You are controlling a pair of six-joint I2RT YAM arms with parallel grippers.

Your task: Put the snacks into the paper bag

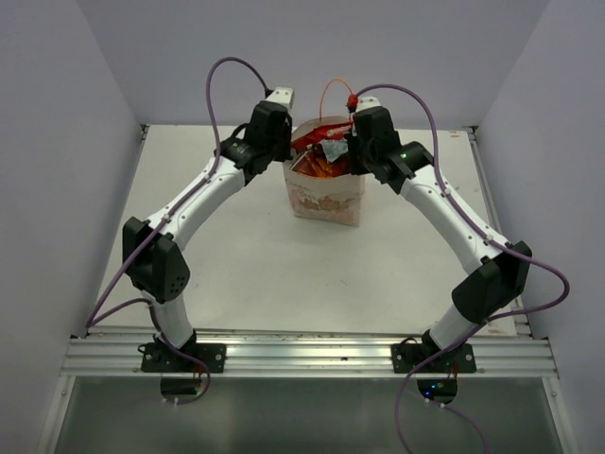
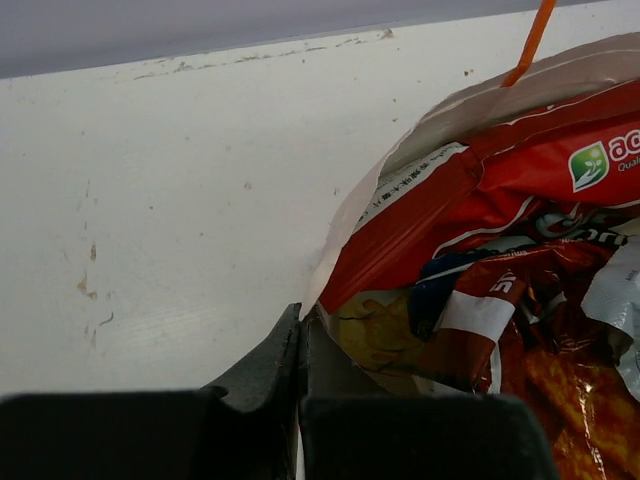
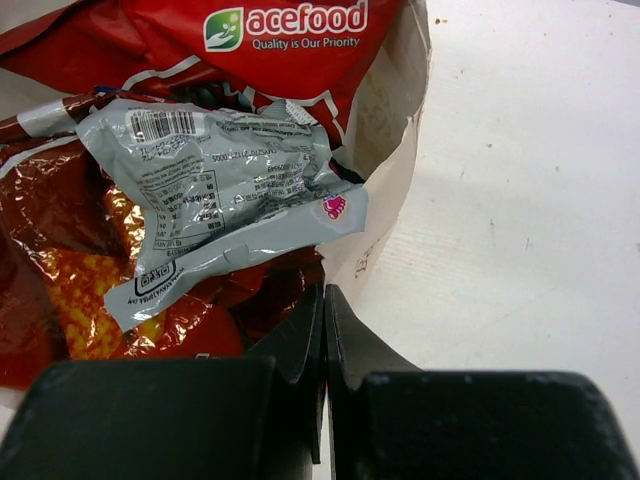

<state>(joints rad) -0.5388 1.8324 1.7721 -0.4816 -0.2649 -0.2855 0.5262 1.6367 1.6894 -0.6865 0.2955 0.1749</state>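
The paper bag stands upright mid-table, its mouth full of snacks. My left gripper is shut on its left rim, which runs straight down between the black fingertips. My right gripper is shut on the right rim, pinched at the tips. Inside lies the big red-white chips bag, with the silver foil packet on top of the red-orange chips bag. A bit of the blue packet shows in the left wrist view. An orange cord handle stands up above the bag.
The bag stands on a white table enclosed by pale walls on the left, back and right. An aluminium rail carrying both arm bases runs along the near edge.
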